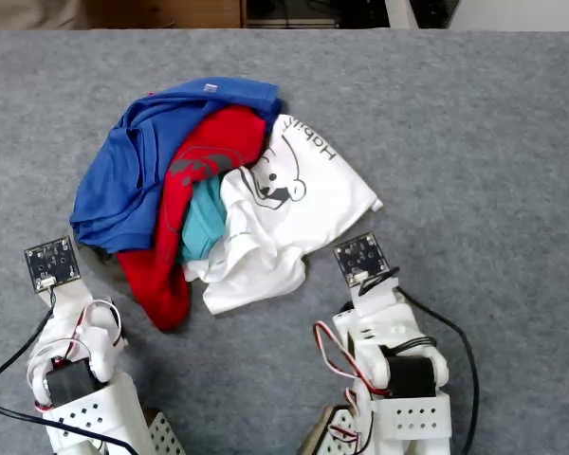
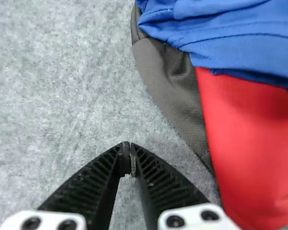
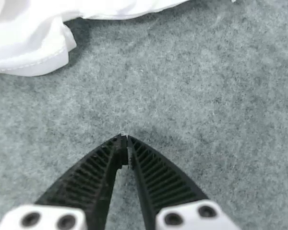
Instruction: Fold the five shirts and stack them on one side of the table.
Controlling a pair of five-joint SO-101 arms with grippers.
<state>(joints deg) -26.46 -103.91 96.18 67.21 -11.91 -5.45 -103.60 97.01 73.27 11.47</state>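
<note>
Shirts lie heaped unfolded, and your left gripper and right gripper rest closed, empty, at the table's near edge.

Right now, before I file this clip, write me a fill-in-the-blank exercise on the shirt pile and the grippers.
1. The crumpled white cotton shirt carries a black printed ____.
2. A teal fabric shirt peeks out between the red fabric shirt and the ____ one.
3. The left gripper and the right gripper are both ____.
Missing words: bear; white; shut.
</note>
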